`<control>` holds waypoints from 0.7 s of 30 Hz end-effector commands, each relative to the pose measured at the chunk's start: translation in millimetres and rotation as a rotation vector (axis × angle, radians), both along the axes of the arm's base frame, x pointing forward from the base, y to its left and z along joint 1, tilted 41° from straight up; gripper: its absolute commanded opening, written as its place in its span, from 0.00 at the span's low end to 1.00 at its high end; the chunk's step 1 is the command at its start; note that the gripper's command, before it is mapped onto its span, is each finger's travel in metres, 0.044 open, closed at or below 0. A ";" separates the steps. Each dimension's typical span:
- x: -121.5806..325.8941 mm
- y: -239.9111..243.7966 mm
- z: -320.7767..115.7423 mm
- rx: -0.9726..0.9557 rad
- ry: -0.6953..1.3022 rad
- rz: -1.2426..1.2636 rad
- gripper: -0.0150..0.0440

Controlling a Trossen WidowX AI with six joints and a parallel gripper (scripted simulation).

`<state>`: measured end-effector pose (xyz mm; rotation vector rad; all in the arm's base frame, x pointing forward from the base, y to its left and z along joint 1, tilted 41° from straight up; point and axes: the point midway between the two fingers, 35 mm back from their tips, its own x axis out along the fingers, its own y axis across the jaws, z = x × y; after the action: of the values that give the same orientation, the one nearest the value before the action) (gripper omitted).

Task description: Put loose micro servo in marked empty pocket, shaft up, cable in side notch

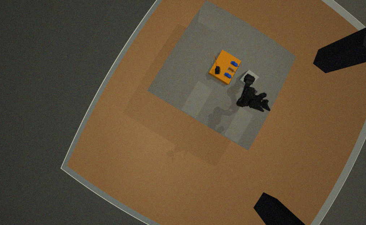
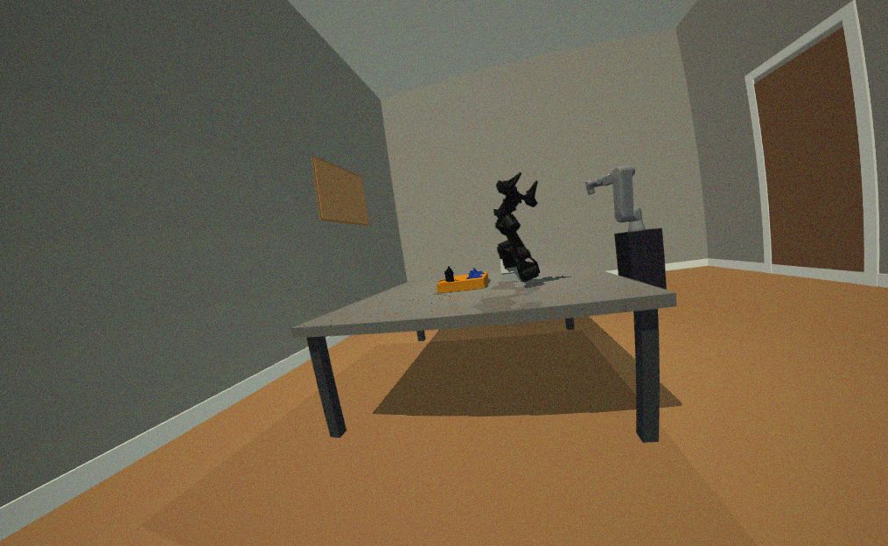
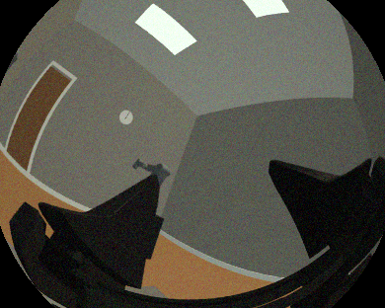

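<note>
The orange deck [image 1: 220,60] [image 2: 460,285] lies on the table. One blue servo [image 1: 234,64] and another blue servo [image 1: 228,75] stand on it, with the marked pocket [image 1: 230,69] between them showing no servo. A small black object [image 1: 217,69] [image 2: 448,275] stands near the deck's far side from the pocket, with a thin orange-brown line beside it; I cannot tell whether it is the loose servo. No other loose servo can be made out. My gripper [image 2: 527,178] [image 3: 216,174] is open and empty, raised high above the table, pointing up and away from the deck.
The grey table [image 1: 176,72] [image 2: 379,311] carries the deck and my arm. A pale square plate [image 1: 255,76] lies beside the deck, partly covered by the arm. Another arm [image 2: 625,192] stands on a black pedestal [image 2: 640,257] behind the table.
</note>
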<state>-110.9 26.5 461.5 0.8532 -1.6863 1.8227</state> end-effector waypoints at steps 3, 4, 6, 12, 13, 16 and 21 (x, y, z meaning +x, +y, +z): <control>1.1 -2.9 1.1 0.021 0.007 -0.011 1.00; 2.3 -6.6 1.9 0.040 0.013 -0.015 1.00; 5.1 -13.4 4.6 0.077 0.032 -0.026 1.00; 15.9 -35.6 16.3 0.239 0.112 -0.108 1.00; 18.5 -40.9 17.3 0.253 0.126 -0.105 1.00; 21.4 -46.1 19.0 0.278 0.145 -0.112 1.00; 28.8 -59.5 23.4 0.351 0.195 -0.141 1.00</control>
<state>-88.3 -22.8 479.5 0.9638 -1.8895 1.4191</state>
